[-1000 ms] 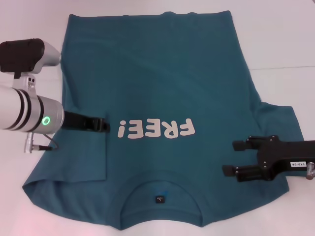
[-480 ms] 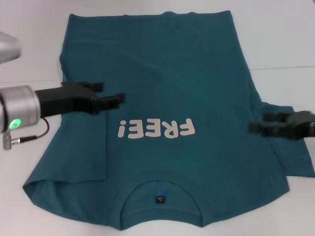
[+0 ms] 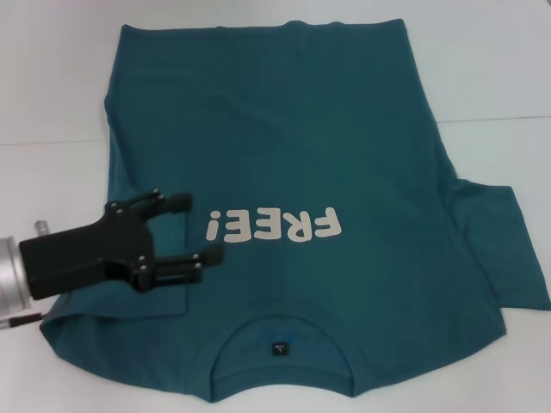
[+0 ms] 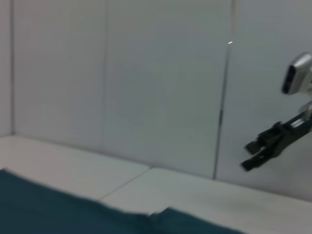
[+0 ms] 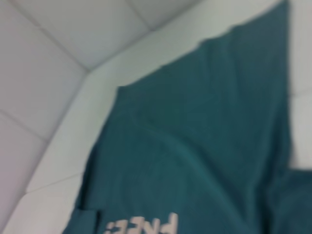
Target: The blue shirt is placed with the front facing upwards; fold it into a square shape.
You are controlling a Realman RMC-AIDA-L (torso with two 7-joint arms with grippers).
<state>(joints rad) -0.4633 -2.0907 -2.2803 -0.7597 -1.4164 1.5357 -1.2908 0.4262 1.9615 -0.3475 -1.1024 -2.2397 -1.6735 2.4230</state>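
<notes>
At about 8 o'clock in the head view, the black two-fingered left gripper [image 3: 195,228] reaches in from the left edge on its silver arm, over the left side of the shirt. Its fingers [image 3: 176,200] are spread apart, released, with nothing between them; the tips lie just left of the chest print.

The large dark teal-blue short-sleeved cotton T-shirt [image 3: 293,163] lies front up on the white surface [image 3: 499,69], filling most of the middle of the view. Its round neck [image 3: 280,331] sits at 6 o'clock, nearest the robot, with a small dark inner label [image 3: 279,348] inside it, and its hem runs along 12 o'clock. The off-white "FREE!" print [image 3: 274,226] reads upside down at the centre. The left sleeve is folded inward over the body (its folded edge runs just below the gripper), while the right sleeve [image 3: 504,249] spreads flat toward 3 o'clock.

The right gripper [image 4: 268,144] shows only in the left wrist view, raised in the air well clear of the cloth, its black fingers parted and empty.

The right wrist view looks down on the shirt [image 5: 204,141] and part of its print.
</notes>
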